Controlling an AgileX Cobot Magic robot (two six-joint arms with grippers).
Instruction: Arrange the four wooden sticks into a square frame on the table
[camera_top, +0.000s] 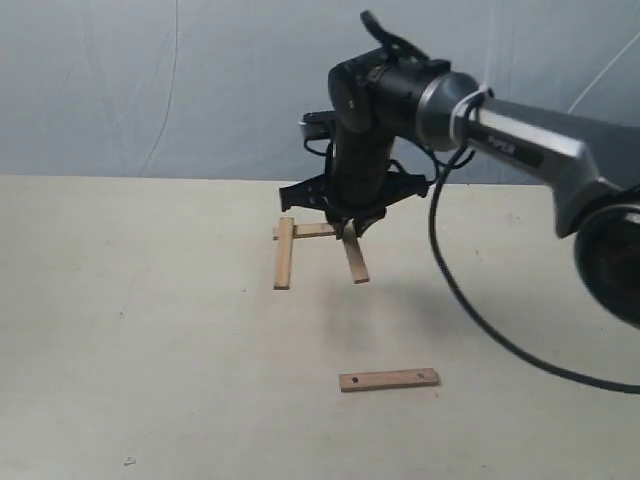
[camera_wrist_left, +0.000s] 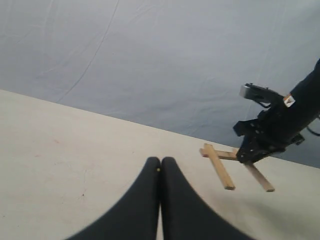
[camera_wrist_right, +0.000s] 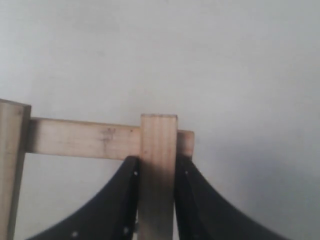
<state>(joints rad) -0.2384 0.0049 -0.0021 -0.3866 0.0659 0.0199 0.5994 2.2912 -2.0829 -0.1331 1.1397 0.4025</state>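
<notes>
Fingers (camera_wrist_left: 142, 200) of the left claw (camera_wrist_left: 160, 164) press together empty; on the counter (camera_top: 120, 380) one holed stick (camera_top: 389, 380) lies nearest, beyond it the right claw (camera_top: 348, 228) grips a slanted stick (camera_top: 357, 265) overlapping the half-hidden far stick (camera_top: 312, 231), arm lettering (camera_top: 506, 148) unreadable.

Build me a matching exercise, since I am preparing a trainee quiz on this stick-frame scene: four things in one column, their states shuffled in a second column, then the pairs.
Things
1. right gripper
2. left gripper
3. lone stick
4. left-side stick (exterior view)

States
A. lies flat on its own, apart from the other three sticks
B. shut, holding nothing
C. lies across one end of the rear stick
D. shut on the held stick, which crosses the rear stick's other end

Pairs: 1-D, 2-B, 3-A, 4-C
</notes>
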